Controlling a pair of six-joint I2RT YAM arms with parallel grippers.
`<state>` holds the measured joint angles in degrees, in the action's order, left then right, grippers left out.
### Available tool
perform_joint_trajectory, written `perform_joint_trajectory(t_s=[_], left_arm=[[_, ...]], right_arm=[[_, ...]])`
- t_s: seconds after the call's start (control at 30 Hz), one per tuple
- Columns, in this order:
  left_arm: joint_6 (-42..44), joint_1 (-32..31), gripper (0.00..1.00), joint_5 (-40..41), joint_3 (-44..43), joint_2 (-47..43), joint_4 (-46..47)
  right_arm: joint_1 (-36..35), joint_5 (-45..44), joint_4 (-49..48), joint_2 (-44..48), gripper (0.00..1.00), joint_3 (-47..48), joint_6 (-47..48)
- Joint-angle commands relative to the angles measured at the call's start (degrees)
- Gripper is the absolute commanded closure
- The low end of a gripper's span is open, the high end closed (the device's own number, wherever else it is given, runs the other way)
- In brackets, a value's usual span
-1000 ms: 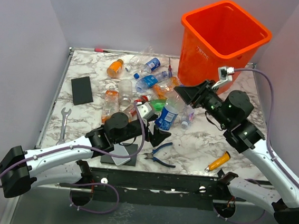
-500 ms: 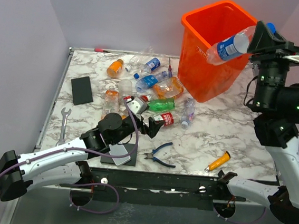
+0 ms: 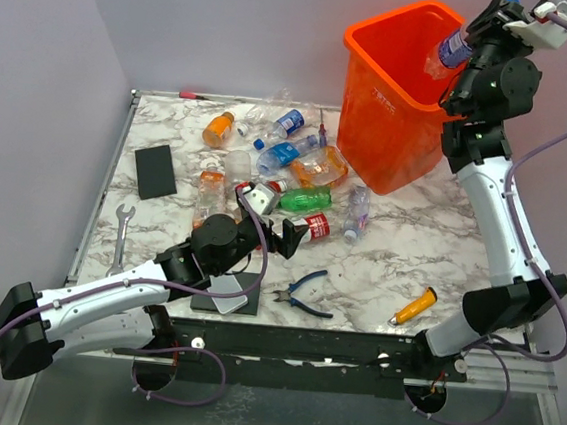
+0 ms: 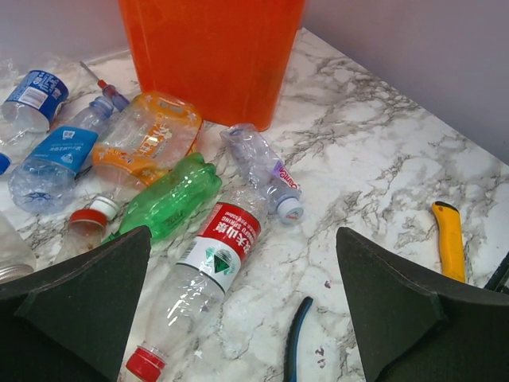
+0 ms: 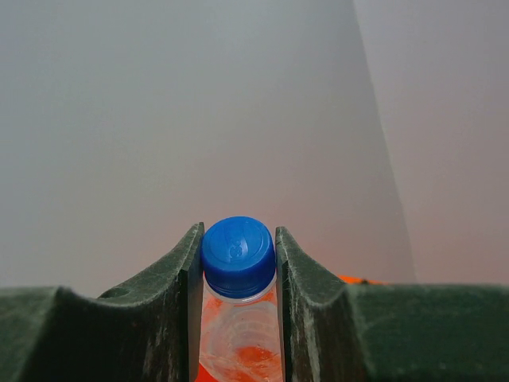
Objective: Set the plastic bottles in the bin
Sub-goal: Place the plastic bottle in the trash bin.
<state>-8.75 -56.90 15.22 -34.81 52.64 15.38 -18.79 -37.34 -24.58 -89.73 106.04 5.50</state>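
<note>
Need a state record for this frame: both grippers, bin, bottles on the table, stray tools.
right gripper: shut on the neck of a blue-capped clear bottle, raised above the bin's far right rim
left gripper: open, low over the red-labelled bottle, not gripping
bin: orange, upright, far right of the table
bottles on table: cluster left of the bin, including a green bottle
tools: pliers, screwdriver, wrench

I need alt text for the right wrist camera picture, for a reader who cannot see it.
The right gripper is shut on the top of a clear plastic bottle with a blue cap. Behind is a plain grey wall; orange shows through the bottle's body.
</note>
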Motion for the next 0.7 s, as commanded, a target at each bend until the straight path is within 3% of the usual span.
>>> perform_joint_trajectory(t_s=[0.0,0.13,0.47,0.53,0.6,0.67], left_arm=[[1.15,-0.23,0.01,2.99,0.35,-0.44,-0.47],[1.46,-0.26,0.01,3.28,0.29,-0.06,-0.61],[1.75,-0.26,0.01,2.79,-0.26,2.09,-1.20],[1.72,-0.27,0.01,2.81,-0.34,2.36,-1.29],[1.65,-0.23,0.01,2.72,-0.35,2.54,-1.30],[1.64,-0.31,0.01,2.47,-0.43,2.76,-1.31]], right_arm=[[2.41,3.29,2.70,-2.63,1.00,1.56,-6.65],[3.39,1.32,2.61,-6.44,1.00,1.51,-2.51],[7.33,1.31,13.77,-13.08,0.97,3.51,-10.67],[7.49,1.54,15.35,-13.78,0.85,3.99,-11.20],[7.62,2.21,17.79,-14.30,0.57,5.17,-11.94],[7.62,3.16,19.82,-14.29,0.34,6.39,-12.87]])
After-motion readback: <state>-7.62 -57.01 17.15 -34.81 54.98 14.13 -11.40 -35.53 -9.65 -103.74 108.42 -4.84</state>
